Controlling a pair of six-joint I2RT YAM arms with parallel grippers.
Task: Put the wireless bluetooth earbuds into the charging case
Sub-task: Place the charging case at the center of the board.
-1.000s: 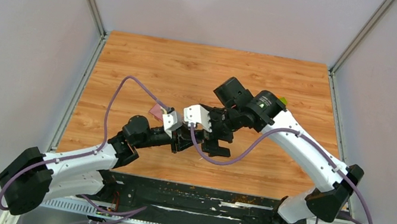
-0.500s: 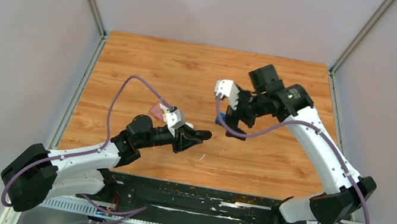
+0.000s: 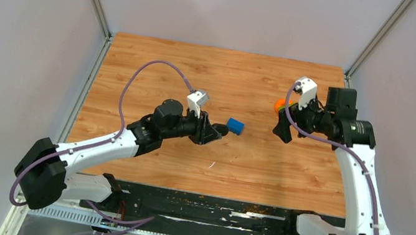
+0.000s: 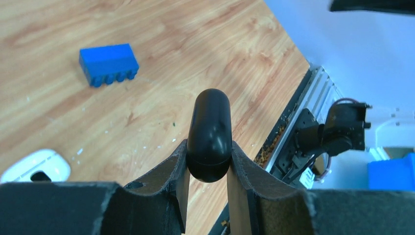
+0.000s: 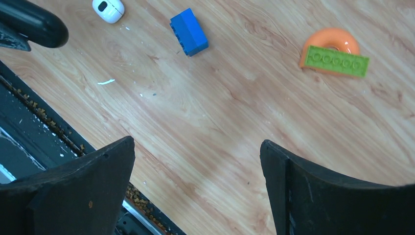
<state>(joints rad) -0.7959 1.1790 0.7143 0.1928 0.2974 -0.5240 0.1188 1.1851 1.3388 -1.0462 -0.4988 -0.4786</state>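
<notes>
My left gripper (image 3: 216, 130) is shut on a glossy black capsule-shaped charging case (image 4: 209, 132), which sticks out past the fingertips above the table; the gripper shows in the left wrist view (image 4: 208, 157). The case's tip shows in the right wrist view (image 5: 34, 24). A white oval piece with a dark hollow (image 5: 108, 9) lies on the wood by the left gripper, also in the left wrist view (image 4: 35, 166). I cannot tell whether it holds an earbud. No separate earbud shows. My right gripper (image 3: 282, 129) is open and empty, raised at the right (image 5: 198, 147).
A blue block (image 3: 235, 125) lies just beyond the left gripper. An orange ring (image 5: 331, 43) with a green flat brick (image 5: 335, 60) on it sits by the right gripper. A thin white sliver (image 3: 211, 165) lies toward the front edge.
The two grippers have parted. The right arm swung away to the right and rose, jaws open. The left gripper moved farther and right toward the blue block, still holding the black case.
</notes>
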